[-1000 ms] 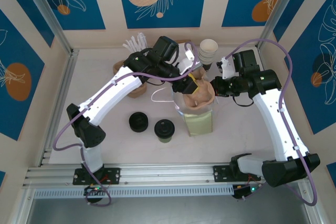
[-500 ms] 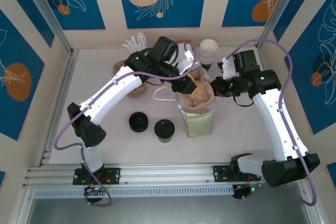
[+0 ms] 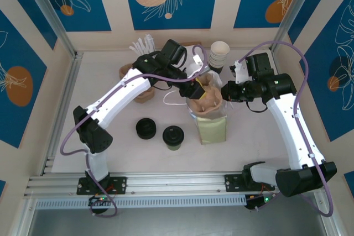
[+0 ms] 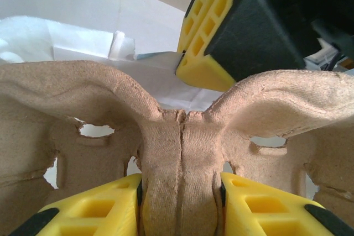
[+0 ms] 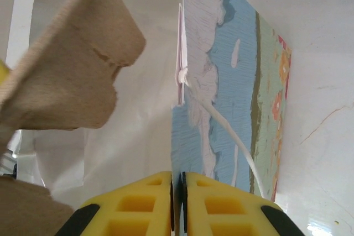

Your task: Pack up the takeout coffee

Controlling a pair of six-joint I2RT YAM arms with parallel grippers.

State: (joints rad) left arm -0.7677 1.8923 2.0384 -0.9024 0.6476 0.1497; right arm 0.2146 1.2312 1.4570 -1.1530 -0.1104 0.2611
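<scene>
Over the last second, the left gripper (image 3: pixel 197 88) has been shifted slightly back and to the left. The cup carrier (image 3: pixel 208 101) has been taken with it and is held at the mouth of the paper bag (image 3: pixel 212 131). Its fingers (image 4: pixel 94 211) are clamped on the carrier's centre ridge. The right gripper (image 5: pixel 177 192) is pinched shut on the bag's upper edge, by which the mouth is held open. The takeout coffee (image 3: pixel 173 136) has not been moved. It stands lidded and unheld on the table (image 3: pixel 127 156), near the bag's left side. Packing of the cup is judged not yet begun.
</scene>
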